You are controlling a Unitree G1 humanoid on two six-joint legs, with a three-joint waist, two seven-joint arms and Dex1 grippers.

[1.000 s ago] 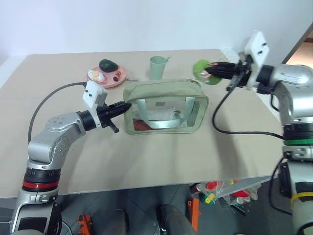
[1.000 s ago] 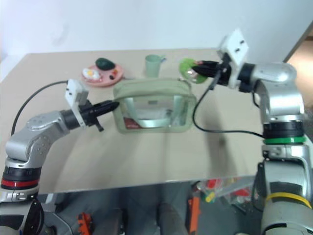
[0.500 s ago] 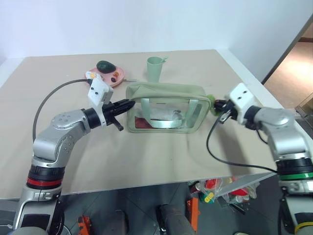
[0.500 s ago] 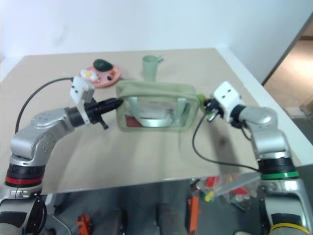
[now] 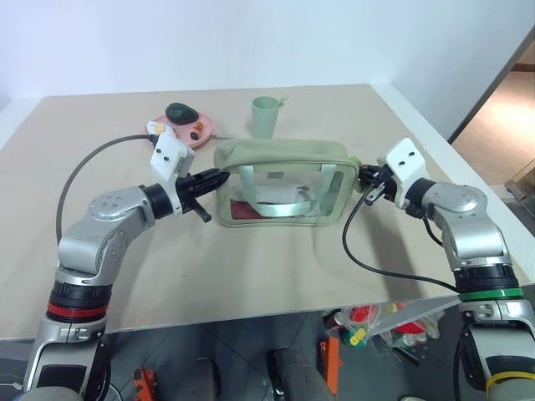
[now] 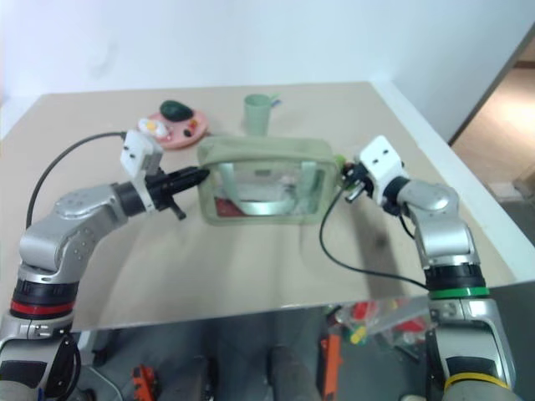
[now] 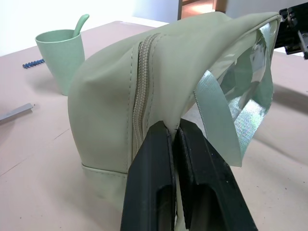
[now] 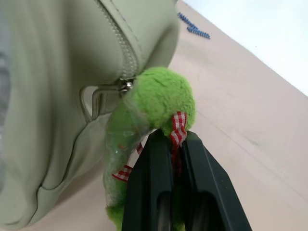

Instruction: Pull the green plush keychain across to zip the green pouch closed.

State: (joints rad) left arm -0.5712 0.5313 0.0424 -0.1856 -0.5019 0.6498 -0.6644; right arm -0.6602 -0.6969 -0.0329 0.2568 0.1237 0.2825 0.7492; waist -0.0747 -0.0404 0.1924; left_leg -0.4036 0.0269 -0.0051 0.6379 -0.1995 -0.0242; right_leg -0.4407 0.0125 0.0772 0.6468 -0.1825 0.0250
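**Green plush keychain held at the pouch's right end, zip seen drawn shut**

Green plush keychain (image 8: 161,103) is pinched in the right hand (image 8: 173,139) just off the right end of the green pouch (image 5: 280,182), which stands mid-surface (image 5: 251,267). The pouch's left end is clamped by the left hand (image 7: 174,132), its fingers closed on the fabric. The zip appears closed along its length, so the pull is judged finished; next, both grips would be released.
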